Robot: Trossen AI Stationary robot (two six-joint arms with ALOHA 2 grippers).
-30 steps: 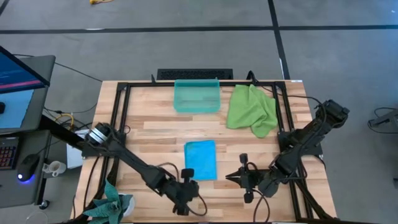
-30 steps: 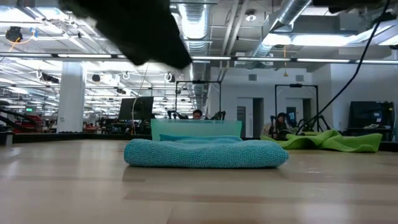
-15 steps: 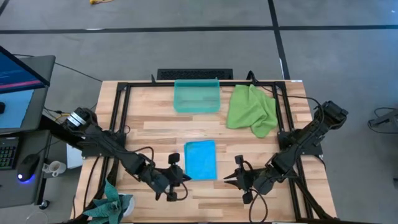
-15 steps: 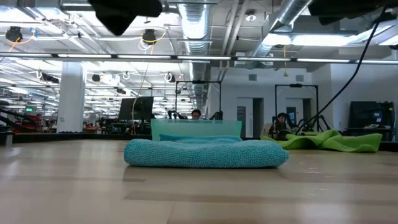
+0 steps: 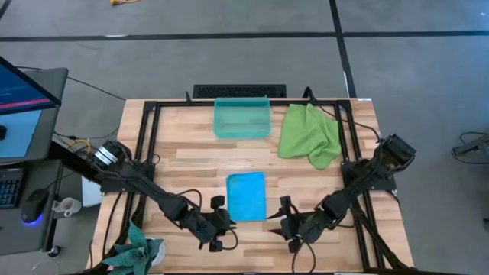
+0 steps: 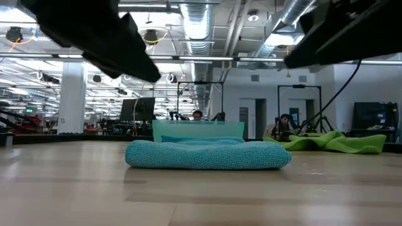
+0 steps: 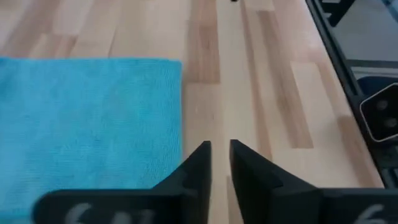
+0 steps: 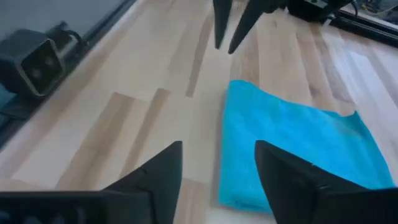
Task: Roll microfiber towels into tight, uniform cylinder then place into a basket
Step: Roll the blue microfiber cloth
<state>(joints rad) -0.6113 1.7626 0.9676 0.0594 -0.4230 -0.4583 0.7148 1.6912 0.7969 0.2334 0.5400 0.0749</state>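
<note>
While both arms crowd the near edge of the table (image 5: 191, 164), neither holds anything, and I read their placing as a setup for rolling the blue towel from its near end. The left gripper (image 5: 216, 223) hangs just off the towel's near left corner, its dark fingers (image 7: 198, 167) close together with only a thin slit of bare wood between them. The right gripper (image 5: 284, 218) mirrors it at the near right corner, its fingers (image 8: 160, 169) spread wide, the towel's edge lying beyond the gap.

Between them, the blue towel (image 5: 246, 195) lies folded into a flat, plump rectangle with soft rounded edges and a nubby pile, not yet rolled. It rests on pale wooden planks with a smooth finish and visible grain, framed by black rails.

Farther back, the green towel (image 5: 309, 135) lies crumpled and loose near the right rail, well apart from the blue one. Beside it, at the far middle, the basket (image 5: 242, 118) stands with nothing in it, a low-walled, see-through teal plastic bin, square-cornered and rigid, set squarely in line with the blue towel.
</note>
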